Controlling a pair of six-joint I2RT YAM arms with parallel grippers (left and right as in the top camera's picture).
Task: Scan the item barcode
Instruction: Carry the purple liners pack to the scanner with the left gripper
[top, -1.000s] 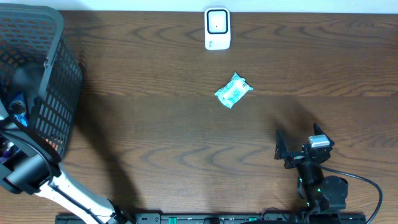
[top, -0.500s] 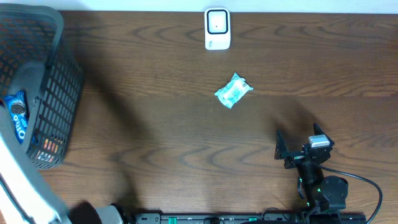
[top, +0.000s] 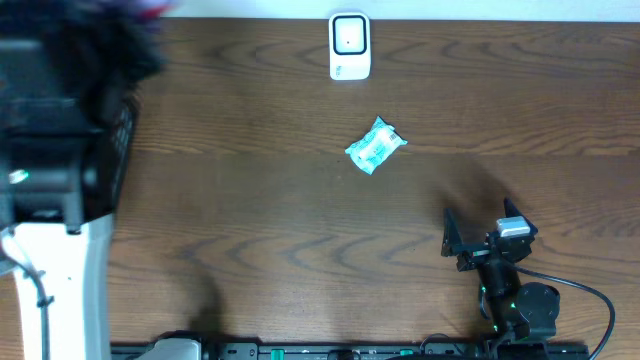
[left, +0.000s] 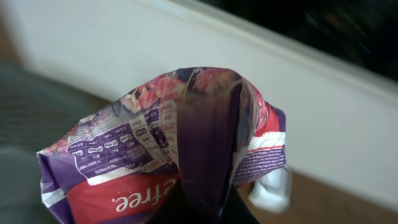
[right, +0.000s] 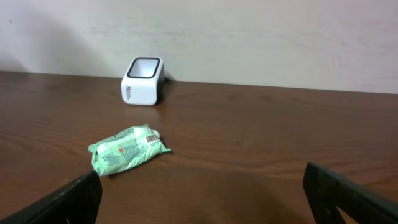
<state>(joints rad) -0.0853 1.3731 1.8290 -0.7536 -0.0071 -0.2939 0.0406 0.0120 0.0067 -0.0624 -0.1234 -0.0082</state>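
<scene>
The purple-and-red crinkled foil packet (left: 155, 152) is pinched in the left gripper (left: 198, 210), whose jaws are closed tight on its lower edge. It hangs in the air far to the left of the white box-shaped barcode scanner (top: 349, 45), about where the black mesh basket (top: 122, 150) stands. The overhead view shows only a blur of the left arm (top: 48, 170) there, so its exact height cannot be told. The grip on the edge looks chosen to leave the printed faces bare. The panel of small white print faces the wrist camera, though no barcode can be made out on it.

The scanner sits at the table's far edge with its window tilted up and toward the arms, so a packet would have to be brought in front of it, print side down.

A green plastic-wrapped packet (top: 375, 146) lies flat on the brown wooden table (top: 250, 230), just in front of the scanner and slightly to its right. Its barcode label faces up.

The right gripper (top: 480, 238) waits well in front of the scanner and off to its right. Its fingers are spread fully and hold nothing, probably parked to keep the approach clear.
</scene>
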